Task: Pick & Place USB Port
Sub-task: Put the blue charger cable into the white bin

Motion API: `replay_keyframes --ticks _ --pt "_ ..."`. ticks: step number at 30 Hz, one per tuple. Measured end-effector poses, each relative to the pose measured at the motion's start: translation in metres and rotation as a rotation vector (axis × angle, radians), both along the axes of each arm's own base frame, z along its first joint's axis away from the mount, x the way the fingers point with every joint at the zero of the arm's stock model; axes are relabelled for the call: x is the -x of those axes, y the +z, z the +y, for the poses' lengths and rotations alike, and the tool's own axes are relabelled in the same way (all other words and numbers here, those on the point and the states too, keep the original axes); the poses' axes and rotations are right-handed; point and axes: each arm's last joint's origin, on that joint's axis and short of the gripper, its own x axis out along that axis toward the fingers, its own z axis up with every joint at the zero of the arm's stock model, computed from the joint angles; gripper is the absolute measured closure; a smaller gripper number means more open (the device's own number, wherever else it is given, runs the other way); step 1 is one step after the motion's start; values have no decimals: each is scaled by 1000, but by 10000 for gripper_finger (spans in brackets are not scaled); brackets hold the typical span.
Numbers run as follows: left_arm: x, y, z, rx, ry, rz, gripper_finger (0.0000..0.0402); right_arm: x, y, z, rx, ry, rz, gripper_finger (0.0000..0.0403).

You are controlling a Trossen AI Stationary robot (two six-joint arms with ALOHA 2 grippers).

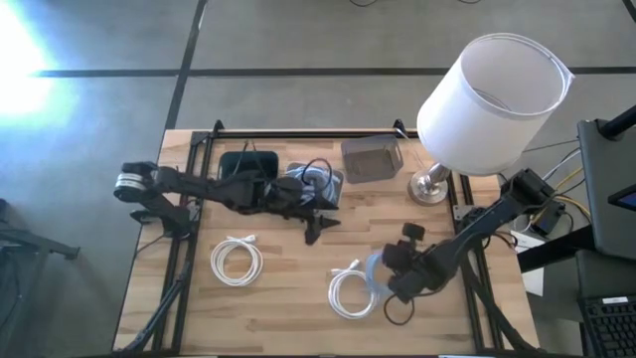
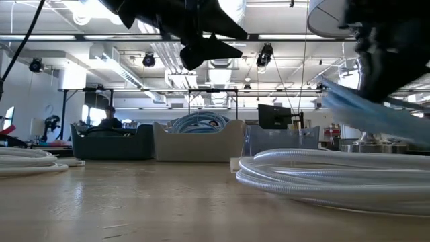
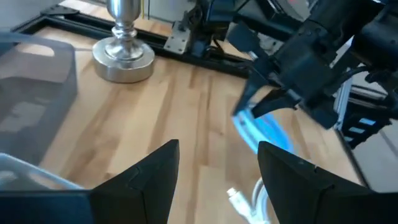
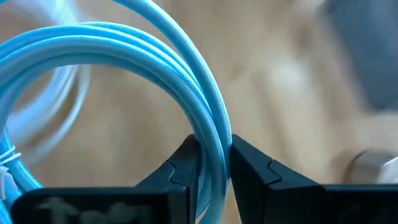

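Mid-pick: right gripper (image 4: 210,163) pinching the coiled blue USB cable (image 4: 155,68) just above the table's near right, beside a white cable coil (image 1: 350,294). Left gripper (image 3: 217,171) spread, empty, hovering mid-table. Next (likely): carrying to the far bins (image 1: 371,159).

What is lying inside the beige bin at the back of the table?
In the beige bin a blue cable coil rises above the rim. The low view's bin wall hides its depth, and the left arm covers it from above.
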Motion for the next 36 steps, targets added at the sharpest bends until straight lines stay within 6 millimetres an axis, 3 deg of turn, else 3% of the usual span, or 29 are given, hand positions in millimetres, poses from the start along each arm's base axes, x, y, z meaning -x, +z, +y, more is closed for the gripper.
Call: replay_keyframes --ticks 6,12,19,27,36 --pt "-14 -15 -12 81 30 -24 179 -21 13 -21 204 -109 -205 337" --pt "-25 -33 -13 89 43 -12 179 -36 18 -37 209 -183 -269 337" --pt "-35 -43 -14 92 49 -6 179 -40 15 -47 214 -202 -265 337" --pt "-36 -43 -12 66 54 -5 179 -40 12 -49 220 -208 -260 337" --pt "-39 -26 -9 6 105 -57 179 -40 12 -48 210 -214 -275 337"
